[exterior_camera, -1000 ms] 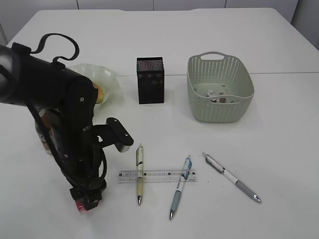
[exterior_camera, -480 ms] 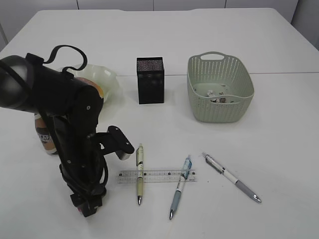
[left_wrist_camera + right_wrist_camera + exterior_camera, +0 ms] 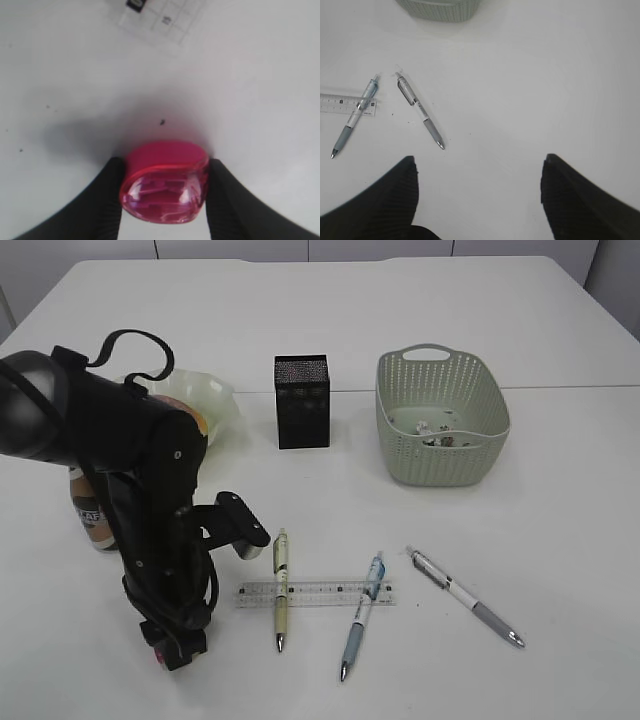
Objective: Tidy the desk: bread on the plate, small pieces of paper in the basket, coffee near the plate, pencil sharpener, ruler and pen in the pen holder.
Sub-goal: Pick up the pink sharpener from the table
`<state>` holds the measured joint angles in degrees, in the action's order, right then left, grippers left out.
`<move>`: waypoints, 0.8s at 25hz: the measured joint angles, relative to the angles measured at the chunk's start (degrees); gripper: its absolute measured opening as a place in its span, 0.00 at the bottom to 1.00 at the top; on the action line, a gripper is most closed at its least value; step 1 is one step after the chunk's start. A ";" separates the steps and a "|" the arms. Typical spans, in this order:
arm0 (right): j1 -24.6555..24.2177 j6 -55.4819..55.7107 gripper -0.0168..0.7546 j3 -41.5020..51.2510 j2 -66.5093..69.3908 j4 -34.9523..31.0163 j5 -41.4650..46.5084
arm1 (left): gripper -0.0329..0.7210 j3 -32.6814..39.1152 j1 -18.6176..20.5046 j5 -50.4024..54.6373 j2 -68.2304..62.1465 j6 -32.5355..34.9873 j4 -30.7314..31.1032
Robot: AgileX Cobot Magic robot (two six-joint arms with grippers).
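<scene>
Your left gripper point(image 3: 162, 192) is down at the near-left of the worktop point(image 3: 560, 540) with its two fingers point(image 3: 107, 200) flanking the pencil sharpener point(image 3: 165, 187), a small pink translucent oval piece sitting on the white surface just left of the ruler point(image 3: 315, 593); the fingers are pressed to both of its sides and have clamped it.

Treat the sharpener as light, hard and glossy; a smooth rounded plastic shell like this probably slips or squirts out if you squeeze off-centre, so keep the fingers across its broad middle, on the flat flanks rather than on the curved ends; it seems stiff enough to take a firm pinch without deforming.

It belongs in the pen holder point(image 3: 301, 401), the black mesh cup standing well behind, between the plate point(image 3: 222, 400) and the basket point(image 3: 442, 418); the cup's mouth is narrow, so carry the piece level and release it right above the opening.

Your right gripper point(image 3: 477, 192) hangs over bare worktop with its fingers wide apart and nothing between them; a grey-barrelled pen point(image 3: 420, 117) and a blue pen point(image 3: 355, 117) lie ahead of it.
</scene>
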<state>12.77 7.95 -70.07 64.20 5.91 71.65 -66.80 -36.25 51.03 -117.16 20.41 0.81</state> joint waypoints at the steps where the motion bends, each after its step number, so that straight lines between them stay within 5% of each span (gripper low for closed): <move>1: 0.00 0.00 0.75 0.00 0.00 0.00 0.00 | 0.48 0.00 0.00 0.11 0.00 0.00 -0.81; 20: 0.00 0.00 0.75 0.00 0.00 0.07 0.00 | 0.48 -9.87 0.00 16.74 0.00 -13.77 -4.62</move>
<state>12.77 7.95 -70.07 64.20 5.98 71.65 -76.67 -36.25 67.76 -117.16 6.64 -3.81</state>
